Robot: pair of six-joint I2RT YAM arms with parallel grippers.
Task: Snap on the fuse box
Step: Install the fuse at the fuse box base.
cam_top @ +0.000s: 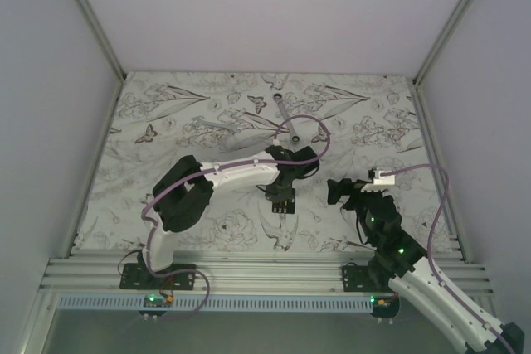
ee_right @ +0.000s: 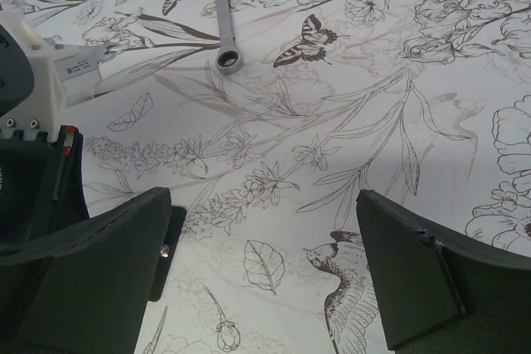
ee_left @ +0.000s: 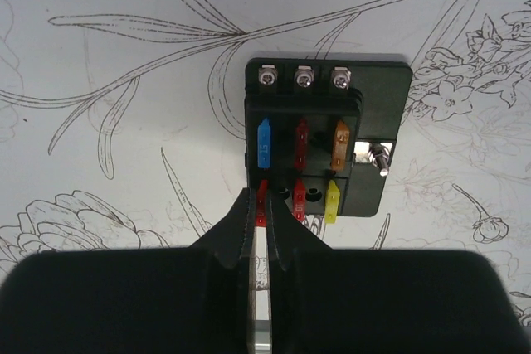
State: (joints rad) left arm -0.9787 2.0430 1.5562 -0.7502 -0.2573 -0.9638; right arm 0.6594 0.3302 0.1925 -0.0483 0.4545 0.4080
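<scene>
The fuse box (ee_left: 377,93) is a black block lying flat on the flower-printed table, seen in the top view (cam_top: 282,199) near the middle. Its open face shows blue, red and orange fuses in one row, and two red and a yellow one below. My left gripper (ee_left: 264,205) reaches over its near edge, shut on the near-left red fuse (ee_left: 262,195), which stands in its slot. My right gripper (ee_right: 264,198) hovers open over bare table just right of the box, nothing between its fingers. One corner of the box (ee_right: 176,230) shows beside its left finger.
A grey double-ended wrench (cam_top: 286,118) lies farther back on the table, also in the right wrist view (ee_right: 224,14). The left arm's purple cable (cam_top: 311,134) loops above the box. Side walls and the aluminium rail (cam_top: 265,271) bound the table.
</scene>
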